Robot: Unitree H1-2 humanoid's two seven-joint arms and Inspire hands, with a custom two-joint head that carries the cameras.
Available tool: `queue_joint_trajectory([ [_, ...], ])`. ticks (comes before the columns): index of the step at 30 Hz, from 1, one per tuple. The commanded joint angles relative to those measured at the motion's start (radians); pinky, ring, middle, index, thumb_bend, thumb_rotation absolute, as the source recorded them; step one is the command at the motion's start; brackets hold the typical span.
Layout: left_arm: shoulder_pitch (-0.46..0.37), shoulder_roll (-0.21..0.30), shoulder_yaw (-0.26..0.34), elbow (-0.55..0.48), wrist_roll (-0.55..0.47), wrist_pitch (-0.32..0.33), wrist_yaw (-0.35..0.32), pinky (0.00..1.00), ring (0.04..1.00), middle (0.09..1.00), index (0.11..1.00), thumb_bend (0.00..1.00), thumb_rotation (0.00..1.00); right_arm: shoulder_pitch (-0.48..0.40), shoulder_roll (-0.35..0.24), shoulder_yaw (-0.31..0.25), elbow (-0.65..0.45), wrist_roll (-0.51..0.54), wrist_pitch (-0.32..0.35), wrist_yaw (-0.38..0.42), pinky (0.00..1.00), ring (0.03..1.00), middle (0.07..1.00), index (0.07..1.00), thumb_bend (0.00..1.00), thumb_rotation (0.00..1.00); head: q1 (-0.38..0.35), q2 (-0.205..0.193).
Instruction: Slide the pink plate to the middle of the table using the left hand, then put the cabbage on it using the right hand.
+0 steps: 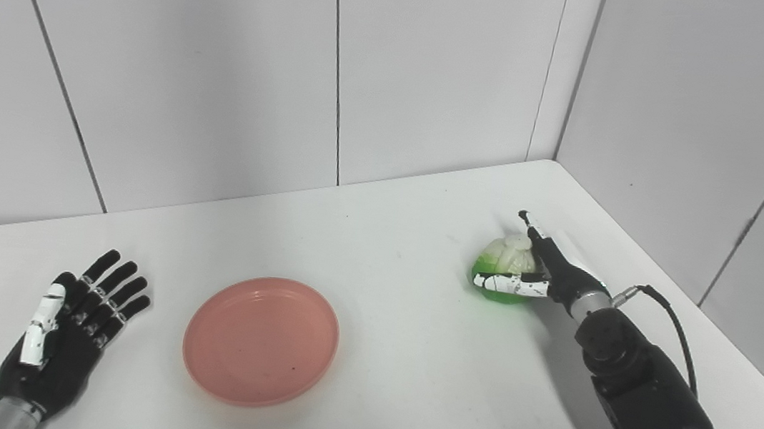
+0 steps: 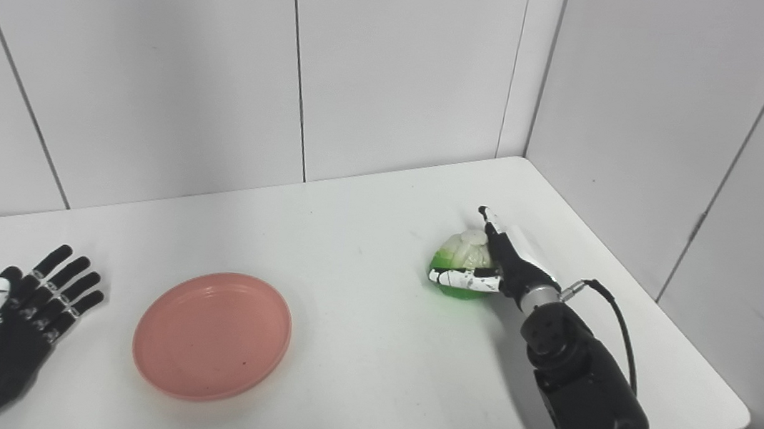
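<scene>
cabbage [image 1: 507,266] half-hidden behind right robot hand [image 1: 542,272]

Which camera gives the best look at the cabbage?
Neither wins by much. In the left eye view the cabbage is slightly less hidden by the right hand. The right eye view shows it the same way, wrapped by that hand.

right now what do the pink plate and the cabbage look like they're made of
The pink plate looks like moulded plastic: uniform colour, smooth, faintly glossy, with a raised rim. The cabbage looks like a plastic toy: vivid translucent green base, pale waxy top. The right robot hand is closed around it, hiding part.
</scene>
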Motion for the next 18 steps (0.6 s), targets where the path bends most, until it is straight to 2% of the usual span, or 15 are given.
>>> queue_joint_trajectory([
  [1,0.090,-0.008,-0.014,0.059,0.024,0.083,0.021,0.85,0.866,0.872,0.861,0.44,0.86,-0.051,-0.032,0.002,0.005,-0.001,-0.042,-0.011,0.88,0.997,1.000,1.000,1.00,0.51,0.001,-0.001],
  [9,0.090,-0.008,-0.017,0.059,0.024,0.086,0.025,0.84,0.862,0.869,0.858,0.45,0.85,-0.080,-0.032,0.012,0.073,0.017,-0.079,-0.018,0.90,0.996,1.000,1.000,1.00,0.44,0.002,0.000],
  [16,0.090,-0.004,-0.022,0.061,0.028,0.077,0.019,0.84,0.858,0.865,0.855,0.45,0.87,-0.093,-0.024,0.013,0.088,0.020,-0.065,-0.022,0.89,0.958,0.977,0.992,1.00,0.35,0.002,0.004],
  [18,0.089,-0.003,-0.022,0.065,0.027,0.074,0.015,0.84,0.858,0.867,0.857,0.45,0.87,-0.089,-0.017,0.002,0.090,0.038,-0.080,-0.027,0.78,0.824,0.842,0.863,1.00,0.20,0.001,0.004],
])
